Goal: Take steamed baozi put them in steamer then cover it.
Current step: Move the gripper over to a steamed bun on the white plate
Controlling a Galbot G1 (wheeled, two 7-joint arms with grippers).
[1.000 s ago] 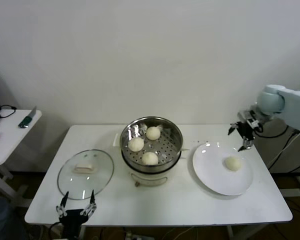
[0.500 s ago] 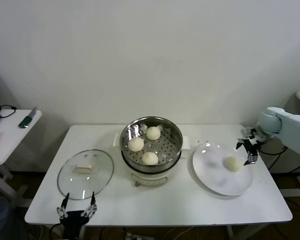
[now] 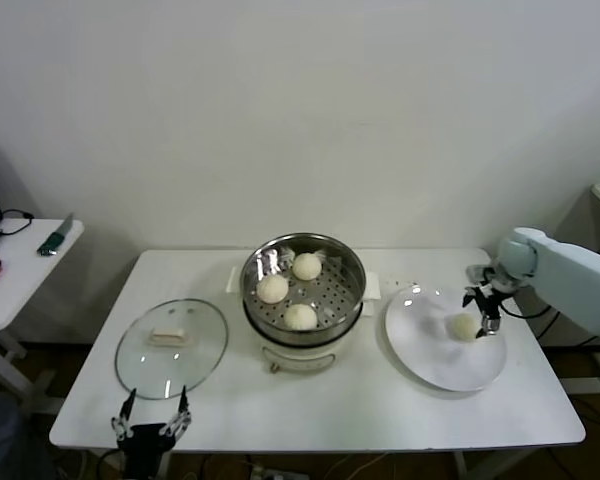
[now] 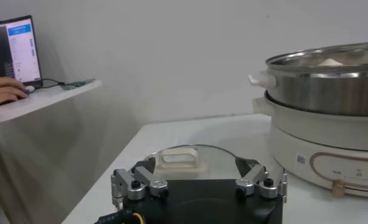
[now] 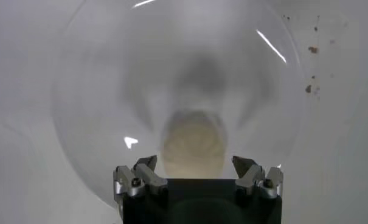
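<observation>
Three off-white baozi (image 3: 300, 316) lie on the perforated floor of the shiny steamer (image 3: 352, 262), which sits on a white pot base. One baozi (image 3: 464, 326) lies on the white plate (image 3: 430, 360) at the right. My right gripper (image 3: 482, 298) is open, right above that baozi; in the right wrist view the baozi (image 5: 193, 146) lies between the spread fingers of the gripper (image 5: 194, 164). The glass cover (image 3: 171, 346) with its whitish handle lies flat on the table at the left. My left gripper (image 3: 152, 413) is open and empty at the table's front edge, just short of the cover (image 4: 182, 159).
A side table (image 3: 15, 270) at the far left holds a green-handled tool and cables; a person's hand rests there. The steamer (image 4: 329, 79) stands to the right of the cover. The table's front edge runs close to the left gripper.
My right gripper has come down and moved left from beyond the plate's far right rim until it is over the baozi on the plate. The left arm has not moved.
</observation>
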